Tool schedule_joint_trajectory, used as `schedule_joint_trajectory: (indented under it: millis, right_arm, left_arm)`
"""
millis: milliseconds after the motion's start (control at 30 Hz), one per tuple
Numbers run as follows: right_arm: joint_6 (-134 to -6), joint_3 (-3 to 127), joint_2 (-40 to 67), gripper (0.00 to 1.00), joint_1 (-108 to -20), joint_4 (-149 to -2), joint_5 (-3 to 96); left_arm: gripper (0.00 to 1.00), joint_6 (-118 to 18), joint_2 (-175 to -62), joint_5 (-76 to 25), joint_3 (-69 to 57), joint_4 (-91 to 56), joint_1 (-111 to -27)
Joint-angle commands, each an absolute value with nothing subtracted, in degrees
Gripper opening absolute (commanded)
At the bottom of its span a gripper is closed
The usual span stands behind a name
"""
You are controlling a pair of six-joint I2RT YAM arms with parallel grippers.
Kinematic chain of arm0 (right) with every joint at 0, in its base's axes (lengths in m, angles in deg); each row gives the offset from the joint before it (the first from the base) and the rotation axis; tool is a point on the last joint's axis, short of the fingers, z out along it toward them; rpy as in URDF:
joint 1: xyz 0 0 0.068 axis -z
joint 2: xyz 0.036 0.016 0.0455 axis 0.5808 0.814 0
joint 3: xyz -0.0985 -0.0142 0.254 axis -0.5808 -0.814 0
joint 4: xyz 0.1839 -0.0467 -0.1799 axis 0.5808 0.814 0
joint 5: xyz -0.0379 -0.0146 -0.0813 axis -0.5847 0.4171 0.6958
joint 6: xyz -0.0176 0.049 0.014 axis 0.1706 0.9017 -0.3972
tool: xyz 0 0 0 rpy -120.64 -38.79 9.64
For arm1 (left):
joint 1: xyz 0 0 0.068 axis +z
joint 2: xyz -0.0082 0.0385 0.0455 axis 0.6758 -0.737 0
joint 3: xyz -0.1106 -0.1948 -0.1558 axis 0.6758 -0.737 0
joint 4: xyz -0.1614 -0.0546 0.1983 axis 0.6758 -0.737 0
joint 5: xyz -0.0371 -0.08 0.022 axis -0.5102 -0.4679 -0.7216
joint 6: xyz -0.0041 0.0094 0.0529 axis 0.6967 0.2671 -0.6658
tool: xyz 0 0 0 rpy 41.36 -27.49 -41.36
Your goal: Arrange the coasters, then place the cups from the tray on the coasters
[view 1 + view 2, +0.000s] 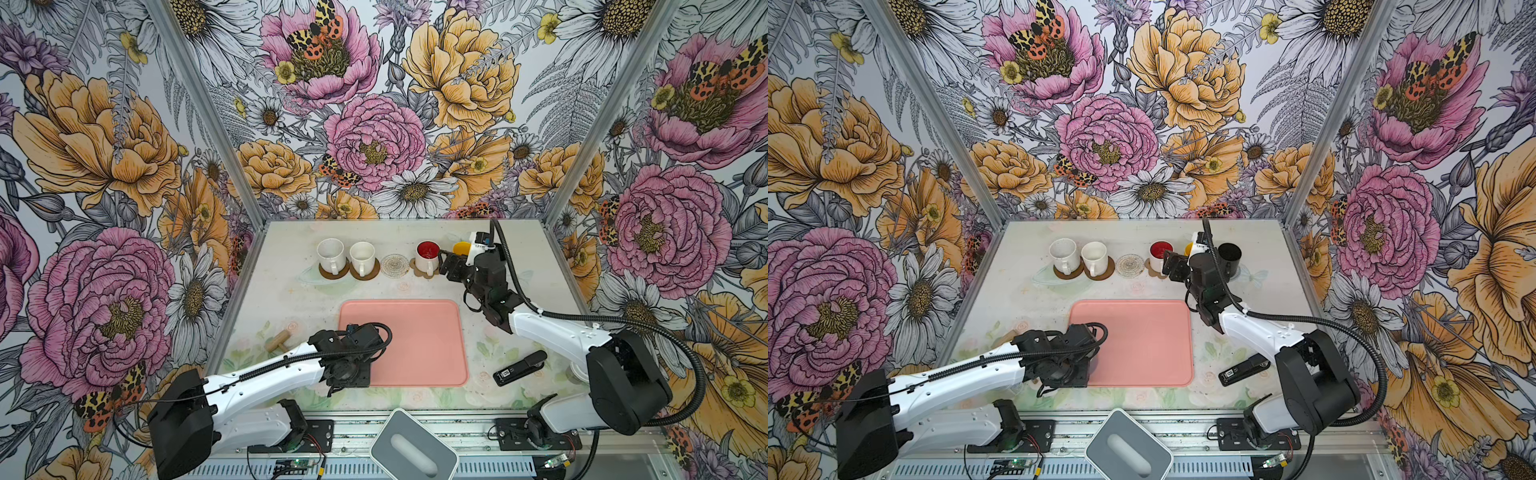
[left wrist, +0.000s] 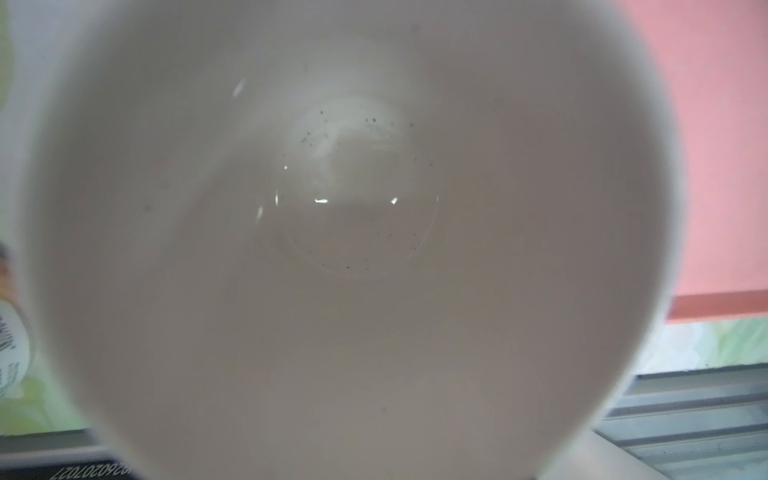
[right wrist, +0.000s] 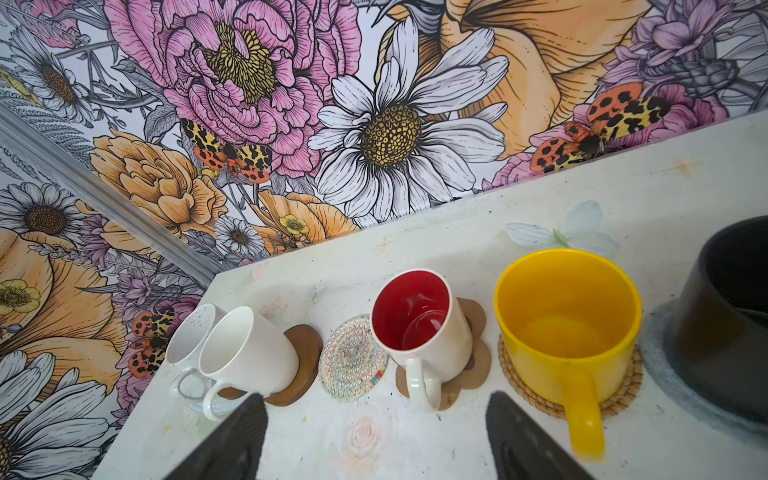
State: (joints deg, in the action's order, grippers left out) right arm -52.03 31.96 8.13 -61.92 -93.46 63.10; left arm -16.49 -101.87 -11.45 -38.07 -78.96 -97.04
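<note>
At the back, two white cups (image 1: pixel 331 254) (image 1: pixel 362 257) stand on brown disc coasters (image 1: pixel 332 273). The whitish woven coaster (image 1: pixel 395 265) is bare. A red-inside cup (image 1: pixel 427 255) sits on the paw-print coaster (image 3: pixel 469 374), the yellow cup (image 3: pixel 565 324) on the rattan coaster (image 3: pixel 615 399), and the black cup (image 1: pixel 1229 257) on the grey-blue coaster (image 3: pixel 665 374). My right gripper (image 3: pixel 376 401) is open and empty, held high over the table near the red-inside cup. My left gripper (image 1: pixel 349 370) points down at the left edge of the pink tray (image 1: pixel 415 345). A white-inside cup (image 2: pixel 353 249) fills the left wrist view and hides the jaws.
A black stapler (image 1: pixel 519 368) lies right of the tray. A small wooden mallet (image 1: pixel 280 340) lies left of it. A grey rounded box (image 1: pixel 413 449) sits at the front edge. Wallpapered walls close in the back and both sides.
</note>
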Motion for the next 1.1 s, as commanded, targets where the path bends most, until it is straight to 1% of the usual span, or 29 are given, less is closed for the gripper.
schedule_joint_trajectory:
  millis: [0,267,433,567,700,833,967,1067]
  right_arm:
    - [-51.18,33.8,9.03,0.84,-61.29,-93.89,62.49]
    - [-50.82,33.86,9.36,0.84,-61.0,-93.98,61.82]
    - [-50.65,33.83,9.31,0.84,-60.91,-93.99,61.6]
    - [-50.43,33.78,9.3,0.83,-60.87,-93.95,61.5]
    - [-50.29,33.76,9.39,0.83,-60.66,-93.95,61.45]
    - [-50.16,33.73,9.39,0.83,-60.58,-94.07,61.33]
    - [-50.13,33.62,9.3,0.83,-60.49,-94.07,61.23]
    - [-50.16,33.58,9.3,0.83,-60.41,-94.04,61.17]
  left_arm:
    - [0.46,-16.59,-102.19,-11.33,-39.27,-76.45,-96.31]
    - [0.35,-16.6,-102.79,-11.09,-40.01,-75.21,-95.79]
    - [0.33,-16.83,-103.31,-11.11,-40.42,-74.53,-95.58]
    - [0.27,-16.86,-103.9,-11.5,-41.03,-74.01,-95.52]
    - [0.19,-16.76,-103.92,-11.38,-41.23,-74.06,-95.42]
    - [0.13,-16.76,-103.49,-11.16,-41.36,-74.01,-95.33]
    - [0.0,-16.92,-103.37,-10.91,-41.08,-74.01,-95.25]
    - [0.0,-16.91,-103.02,-10.05,-40.47,-74.15,-95.25]
